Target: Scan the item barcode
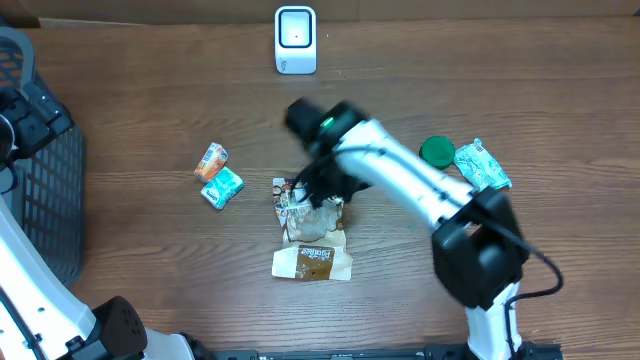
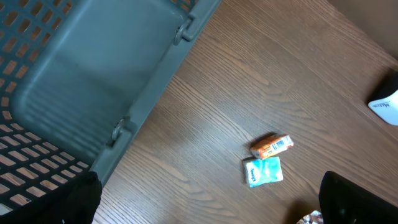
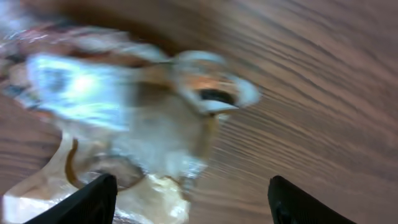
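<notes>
- Under your right claw (image 3: 193, 202), spread wide, the crinkled foil packet (image 1: 300, 212) lies on the wood-grain table (image 1: 150, 100).
- Well beyond that claw stands the white scanner (image 1: 295, 40).
- Your left claw (image 2: 217, 199) gapes too, beside the grey basket (image 2: 93, 74).

Barcode scanner (image 1: 295, 40) stands centrally at the far edge of the table (image 1: 150, 80). Basket (image 1: 45, 180) occupies the left side. Rear small packet (image 1: 211, 160) and front small packet (image 1: 222, 187) lie close together, left of centre. Crumpled wrapper pile (image 1: 300, 205) lies at centre, flat pouch (image 1: 312, 263) just before it. Round lid (image 1: 436, 151) lies just left of the right-hand packet (image 1: 482, 165).
</notes>
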